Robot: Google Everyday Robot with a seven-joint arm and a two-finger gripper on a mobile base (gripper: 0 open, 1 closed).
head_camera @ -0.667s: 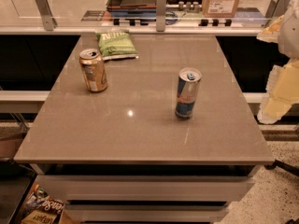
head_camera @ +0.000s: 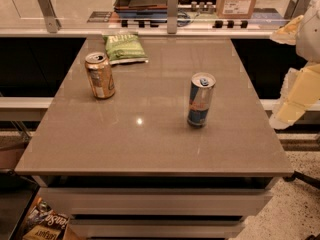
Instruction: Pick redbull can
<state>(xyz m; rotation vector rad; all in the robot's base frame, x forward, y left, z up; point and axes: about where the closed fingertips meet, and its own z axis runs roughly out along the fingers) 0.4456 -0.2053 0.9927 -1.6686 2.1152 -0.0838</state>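
Note:
The redbull can (head_camera: 201, 100) stands upright right of the middle of the grey-brown table (head_camera: 150, 144). It is tall and slim, with blue and silver panels, a red mark and a silver top with a blue tab. My gripper (head_camera: 299, 91) shows as pale cream and white parts at the right edge of the camera view, beyond the table's right side and well apart from the can. It holds nothing that I can see.
A shorter gold can (head_camera: 100, 75) stands upright at the left of the table. A green snack bag (head_camera: 124, 48) lies at the back left. A railing and a counter with boxes (head_camera: 239, 1) run behind the table. Packets (head_camera: 42, 221) lie on the floor at lower left.

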